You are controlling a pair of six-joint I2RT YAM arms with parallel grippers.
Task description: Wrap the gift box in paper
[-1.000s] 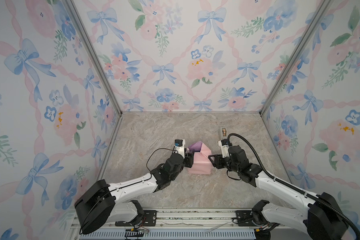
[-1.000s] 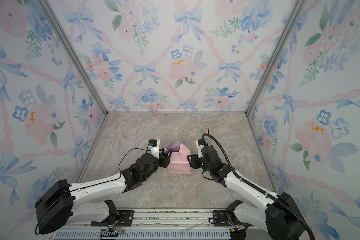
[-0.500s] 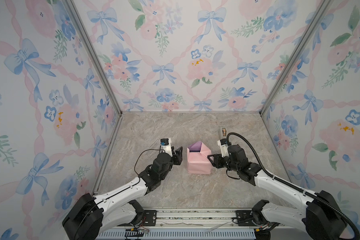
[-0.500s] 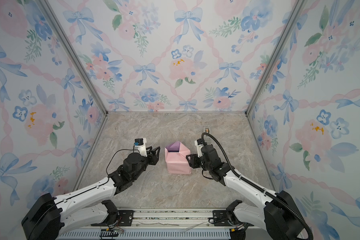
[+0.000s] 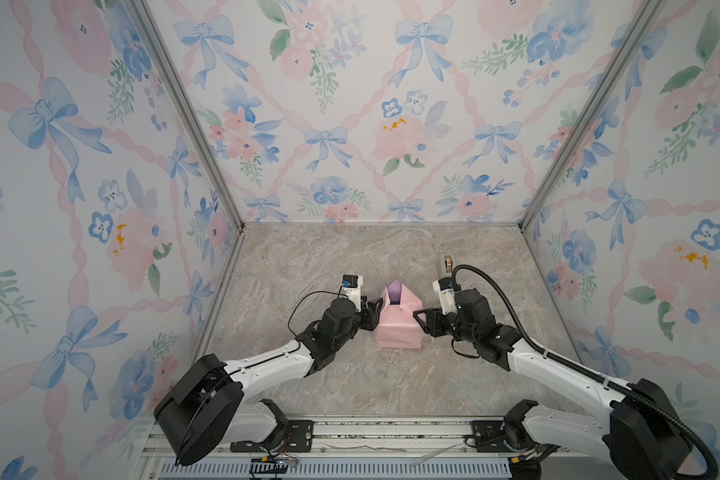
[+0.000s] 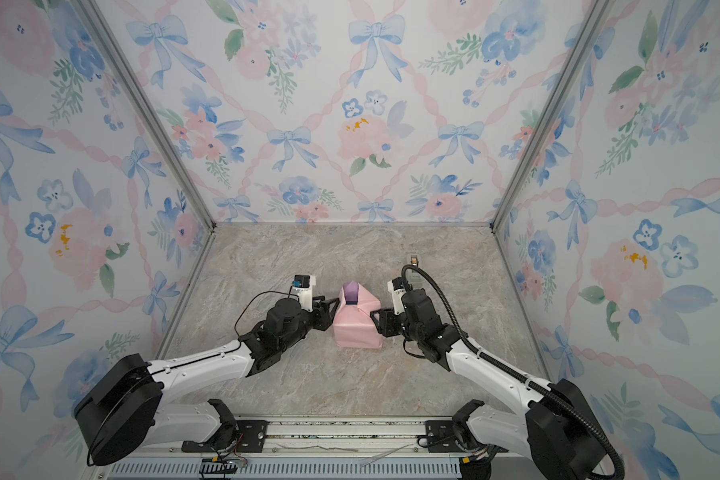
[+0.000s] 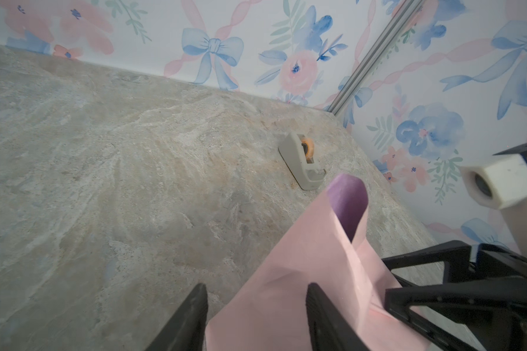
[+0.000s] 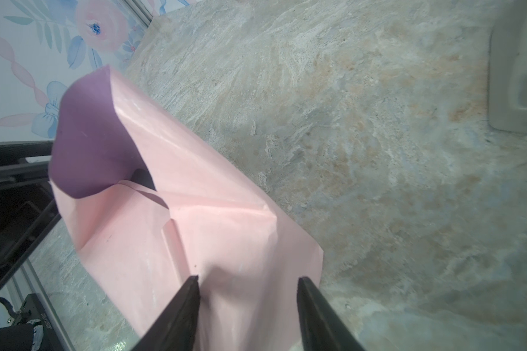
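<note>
Pink paper [image 5: 396, 330] — box-shaped, creased — lilac underside at open far end

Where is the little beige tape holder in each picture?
Top view: the small beige plastic tape dispenser stands on the marble table, right of the pink wrapping paper.
Top view: same spot, partly hidden.
Left wrist: whole and clear, just beyond the paper's tip.
Right wrist: only a blurred part shows, across bare table from the paper.
Shared landmark: the paper's purple-lined open flap, in all four.
</note>
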